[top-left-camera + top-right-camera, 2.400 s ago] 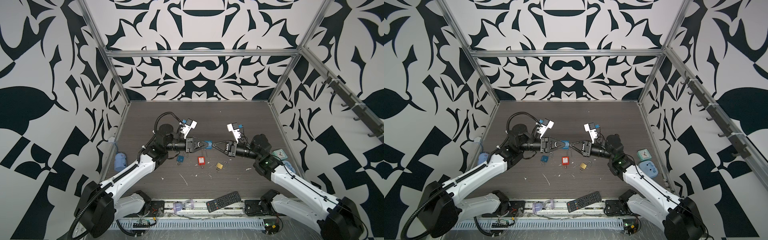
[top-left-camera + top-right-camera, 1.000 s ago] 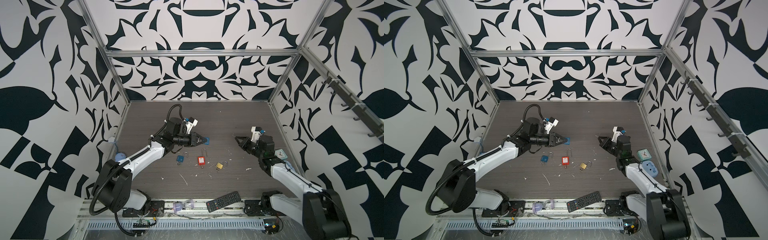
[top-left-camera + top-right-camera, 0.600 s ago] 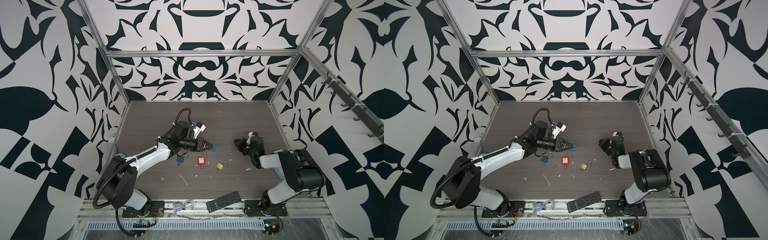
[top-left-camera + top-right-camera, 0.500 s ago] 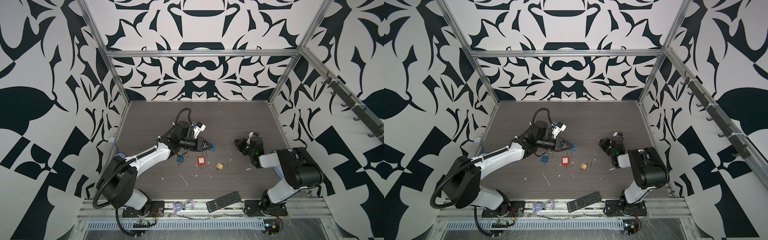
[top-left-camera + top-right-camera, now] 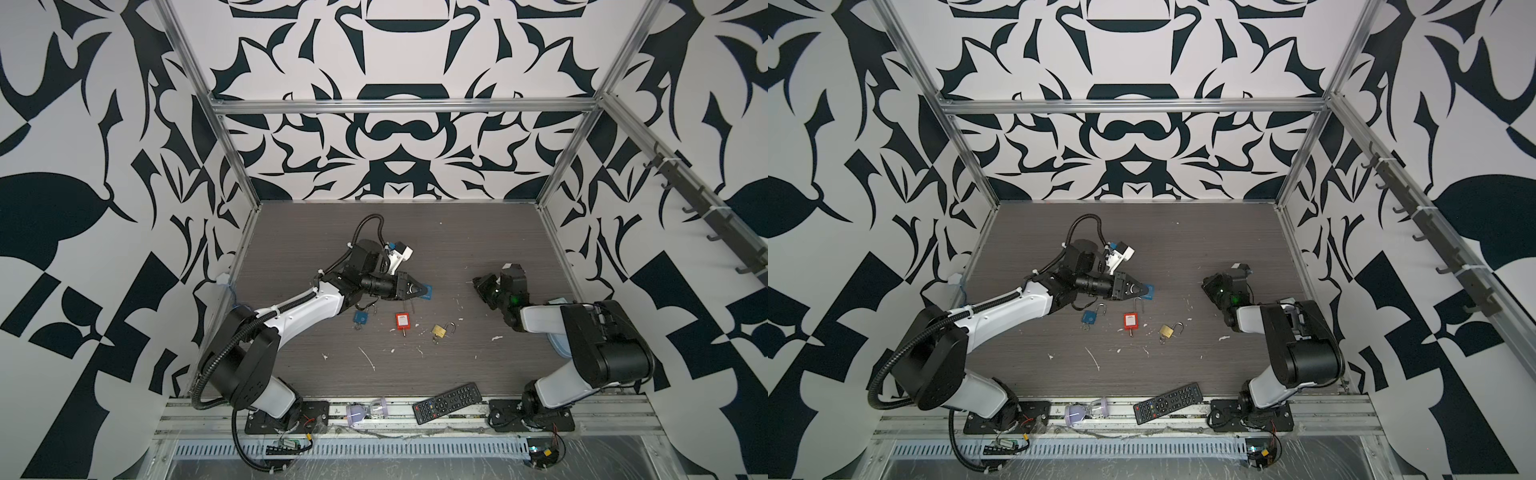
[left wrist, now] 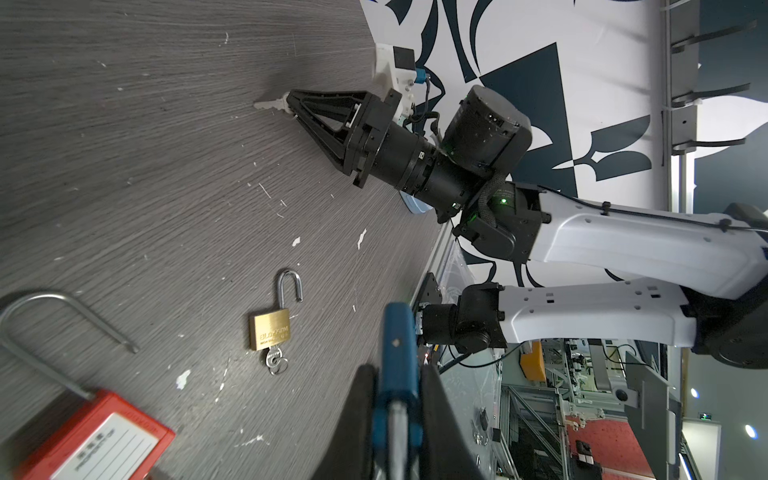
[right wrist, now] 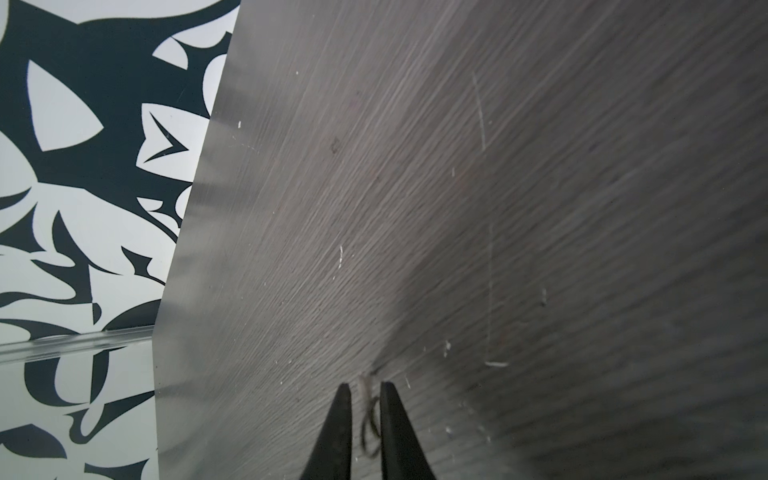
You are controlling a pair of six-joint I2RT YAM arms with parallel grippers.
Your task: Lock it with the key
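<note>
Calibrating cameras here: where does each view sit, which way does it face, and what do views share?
Top views: high over the front edge, looking down at the table; both arms show whole, left gripper clamping a blue padlock.
Left wrist: behind the left gripper's fingers, facing across the table to the right gripper, its silver key and a brass padlock.
Right wrist: behind the right gripper's fingertips, facing bare table and patterned wall; only fingertips show.
Shared: both wrist views show the silver key.
</note>
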